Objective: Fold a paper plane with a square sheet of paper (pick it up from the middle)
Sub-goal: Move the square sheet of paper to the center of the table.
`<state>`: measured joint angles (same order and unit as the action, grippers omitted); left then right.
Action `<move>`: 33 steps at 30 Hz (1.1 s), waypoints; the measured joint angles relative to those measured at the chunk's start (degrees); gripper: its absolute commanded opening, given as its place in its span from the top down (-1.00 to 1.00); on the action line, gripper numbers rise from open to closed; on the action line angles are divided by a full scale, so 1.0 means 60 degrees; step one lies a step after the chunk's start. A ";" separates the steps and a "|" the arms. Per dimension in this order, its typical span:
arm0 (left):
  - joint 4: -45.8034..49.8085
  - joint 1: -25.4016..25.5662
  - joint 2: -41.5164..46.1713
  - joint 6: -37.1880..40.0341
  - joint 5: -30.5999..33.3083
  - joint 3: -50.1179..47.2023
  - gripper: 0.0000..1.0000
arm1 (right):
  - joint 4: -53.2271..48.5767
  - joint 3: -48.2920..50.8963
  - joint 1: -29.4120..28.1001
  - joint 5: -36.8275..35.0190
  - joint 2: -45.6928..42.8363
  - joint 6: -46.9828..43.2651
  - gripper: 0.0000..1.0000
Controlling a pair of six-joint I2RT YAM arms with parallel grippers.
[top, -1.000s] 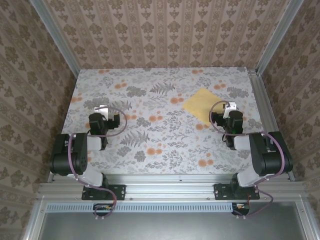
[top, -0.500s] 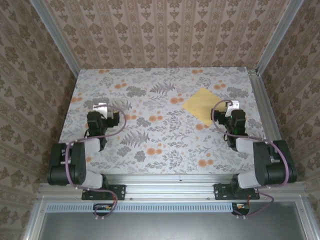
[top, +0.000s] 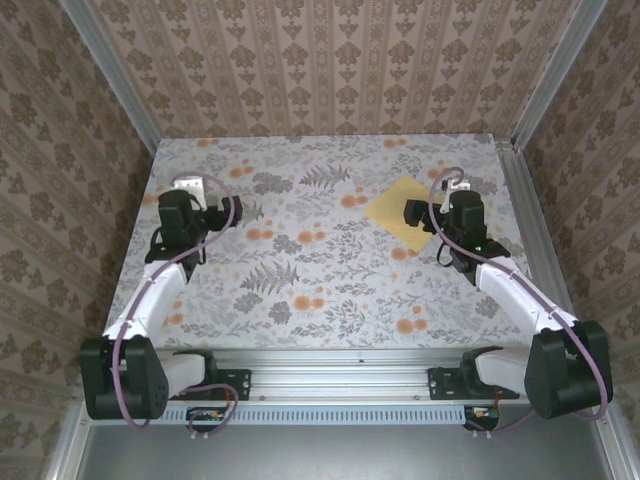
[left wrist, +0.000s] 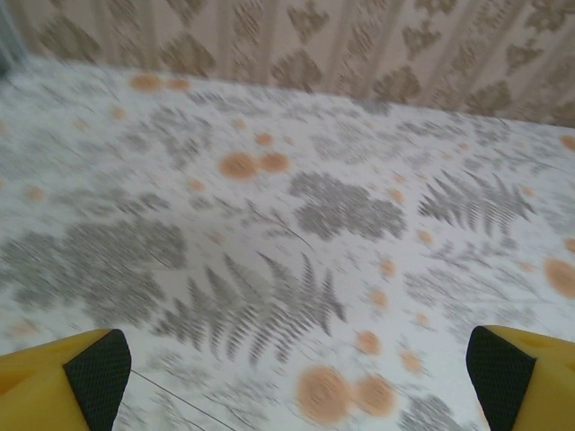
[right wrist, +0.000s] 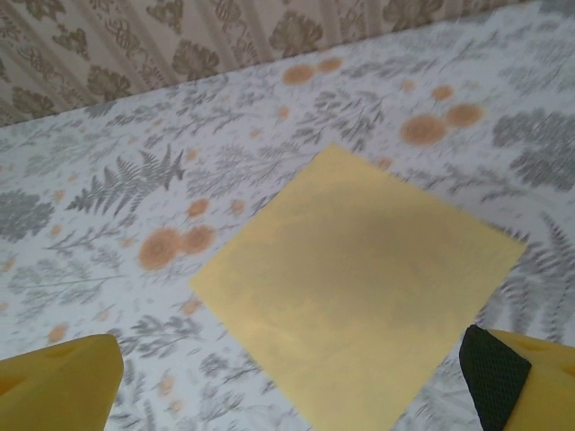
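Top external: we see the table (top: pixel 330 275) under a grey fern-print cloth (top: pixel 250 300) dotted with orange flower prints (top: pixel 310 237). Wallpapered walls (top: pixel 330 70) stand on three sides and an aluminium rail (top: pixel 340 358) runs along the near edge

Both arms are stretched out: left arm (top: pixel 150 295) over the far-left part of the cloth, right arm (top: pixel 515 290) over the far-right part

The square sheet of paper (top: pixel 393 208) lies flat and unfolded on the far-right quarter of the table, turned like a diamond, with orange prints just beside its left corner

We see the right gripper (top: pixel 452 190) over the sheet's right corner; it doesn't touch it. The left gripper (top: pixel 186 186) is well apart from the sheet, above bare cloth

Right wrist: yellow fingers (right wrist: pixel 58 386) are spread wide with nothing gripped, and the sheet lies ahead between them, one black pad (right wrist: pixel 494 382) at its right edge

Left wrist: fingers are just as wide and hold nothing, fern print between them
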<state>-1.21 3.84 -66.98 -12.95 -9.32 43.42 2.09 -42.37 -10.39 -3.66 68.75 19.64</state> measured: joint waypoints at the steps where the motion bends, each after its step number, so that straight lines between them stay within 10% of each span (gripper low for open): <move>1: 0.0284 0.0069 -0.0084 -0.0255 -0.0288 0.0084 -1.00 | -0.0248 -0.0124 -0.0146 -0.0087 0.0051 0.0288 -1.00; 11: 0.1494 0.0554 -0.1428 -0.1945 -0.2248 0.0514 -1.00 | -0.2477 -0.1963 -0.0820 -0.1406 0.2255 0.3180 -1.00; 33: 0.1330 0.1035 -0.2073 -0.2914 -0.2863 0.0532 -1.00 | -0.5544 -0.6652 -0.0900 -0.3031 0.7446 0.5031 -1.00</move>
<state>6.76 10.04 -79.42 -30.44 -26.50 46.61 -31.18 -82.28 -15.79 -21.85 113.43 49.82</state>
